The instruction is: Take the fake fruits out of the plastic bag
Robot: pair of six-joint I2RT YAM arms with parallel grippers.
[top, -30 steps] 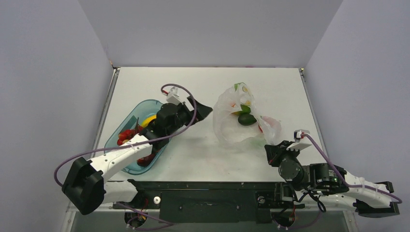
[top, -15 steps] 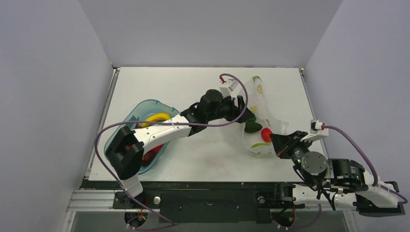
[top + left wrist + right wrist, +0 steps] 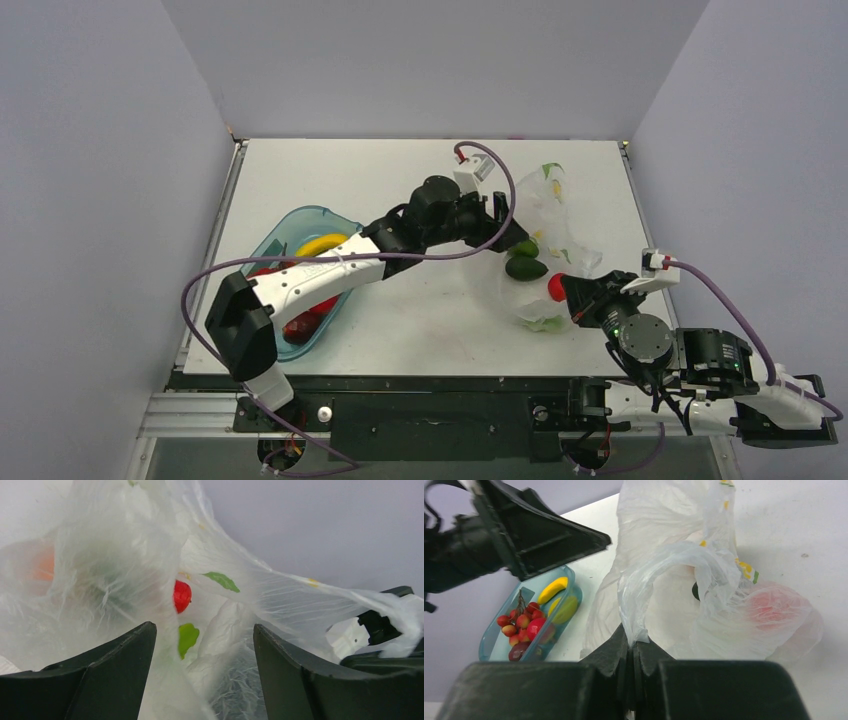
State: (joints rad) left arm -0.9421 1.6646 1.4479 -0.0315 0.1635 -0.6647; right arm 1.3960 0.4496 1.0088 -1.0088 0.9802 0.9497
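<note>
The plastic bag (image 3: 548,225) lies at the right of the table, crinkled and translucent. My right gripper (image 3: 574,295) is shut on a twisted strip of the bag (image 3: 664,575) at its near edge and holds it up. My left gripper (image 3: 506,229) is open at the bag's left side, with loose bag film between its fingers (image 3: 112,680). A dark green fruit (image 3: 525,268), a red fruit (image 3: 556,287) and a green piece (image 3: 543,322) are at the bag. The left wrist view shows the red fruit (image 3: 182,596) and green piece (image 3: 188,637) through the film.
A teal-blue oval tray (image 3: 262,256) stands at the left and holds a banana (image 3: 320,243), a mango (image 3: 565,609), an apple (image 3: 536,628) and a cluster of red berries (image 3: 516,620). Walls enclose the table on three sides.
My left arm has swung from the tray across to the bag. My right gripper has moved up with the bag's edge, and the bag is still about where it was.
</note>
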